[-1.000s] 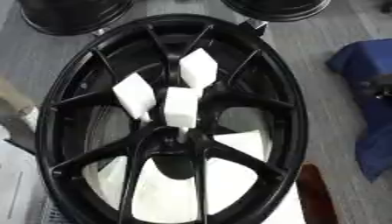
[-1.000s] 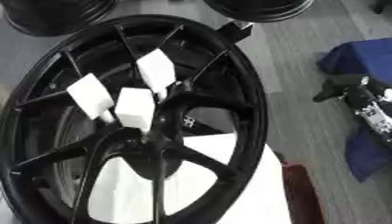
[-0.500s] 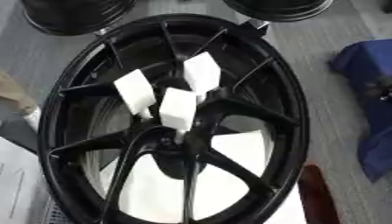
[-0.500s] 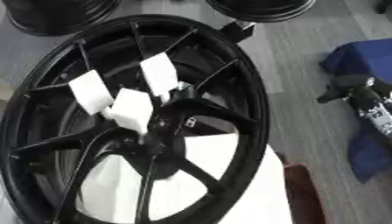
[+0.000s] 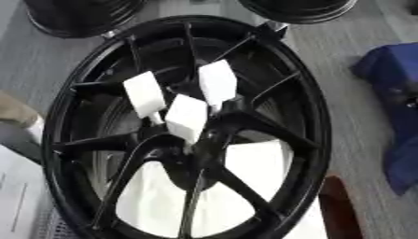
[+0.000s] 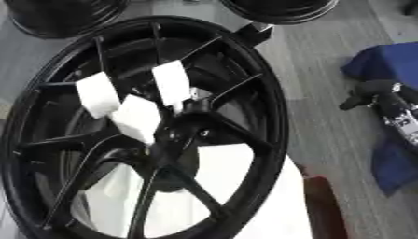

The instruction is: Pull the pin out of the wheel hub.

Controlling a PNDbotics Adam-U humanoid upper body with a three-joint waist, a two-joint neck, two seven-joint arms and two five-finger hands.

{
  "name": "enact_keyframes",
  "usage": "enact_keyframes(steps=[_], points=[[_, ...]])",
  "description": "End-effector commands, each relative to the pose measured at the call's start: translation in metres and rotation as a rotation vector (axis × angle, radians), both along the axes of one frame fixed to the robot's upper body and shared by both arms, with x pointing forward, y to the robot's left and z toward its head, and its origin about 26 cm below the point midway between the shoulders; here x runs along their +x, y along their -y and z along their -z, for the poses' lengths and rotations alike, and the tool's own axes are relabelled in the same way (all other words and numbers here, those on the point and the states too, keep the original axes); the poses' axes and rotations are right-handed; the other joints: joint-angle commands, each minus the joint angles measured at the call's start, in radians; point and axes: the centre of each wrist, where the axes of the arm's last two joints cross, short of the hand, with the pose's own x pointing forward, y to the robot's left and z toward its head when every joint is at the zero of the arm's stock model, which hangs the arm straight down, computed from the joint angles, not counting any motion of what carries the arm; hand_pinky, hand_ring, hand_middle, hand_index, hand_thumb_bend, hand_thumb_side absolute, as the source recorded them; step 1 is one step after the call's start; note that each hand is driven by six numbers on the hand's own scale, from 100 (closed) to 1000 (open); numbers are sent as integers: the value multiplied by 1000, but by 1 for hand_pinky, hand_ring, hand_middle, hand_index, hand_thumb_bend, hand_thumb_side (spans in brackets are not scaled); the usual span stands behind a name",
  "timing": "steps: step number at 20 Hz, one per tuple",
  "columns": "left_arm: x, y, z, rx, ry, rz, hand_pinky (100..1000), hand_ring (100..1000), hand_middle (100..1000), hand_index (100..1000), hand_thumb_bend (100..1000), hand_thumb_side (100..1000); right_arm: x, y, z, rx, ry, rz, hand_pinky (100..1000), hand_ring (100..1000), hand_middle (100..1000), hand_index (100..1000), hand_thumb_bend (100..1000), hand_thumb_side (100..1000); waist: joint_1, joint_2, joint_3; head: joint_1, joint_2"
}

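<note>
At the far left edge a tan shape (image 5: 15, 111) and a pale sheet (image 5: 18, 186) show beside the rim; what either is cannot be told.

The wheel (image 5: 73, 93), black and many-spoked, fills most of both views, lying flat with its face up toward the head camera, so the hub (image 5: 204, 140) is open to a reach from above; a white surface (image 5: 253, 161) shows through the gaps between the lower spokes, and the wheel seems to rest on it.

Three white tags stand up around the hub: the left tag (image 5: 144, 94), the middle tag (image 5: 187, 117) and the right tag (image 5: 218, 84); each seems to sit on a thin stem that runs down into the hub, so they are probably the heads of pins, made large to be easy to grasp; the stems themselves are too slight to be sure of. All three are seated at the hub now, none lying apart from it.

Beyond the wheel, two more dark rims (image 5: 78, 16) lie at the top edge; lower right, a dark red edge (image 5: 339, 205) shows beside the wheel.

At the right, on the grey floor, lies blue cloth (image 6: 388, 63) with the black right gripper on it.

The left hand shows in neither view, so whether its fingers are apart or together cannot be told.
</note>
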Motion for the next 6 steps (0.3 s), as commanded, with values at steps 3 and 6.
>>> enact_keyframes(steps=[3,6], points=[[-6,42,-15,-90,214,174,643,653,542,725,100,745,0,-6,-8,2,33,-37,949,682,619,766,100,697,-17,-25,-15,17,-19],[-12,60,-13,-184,295,247,650,658,547,726,100,756,2,-9,-8,13,35,-52,948,681,618,766,100,699,-28,-22,-24,29,-24]])
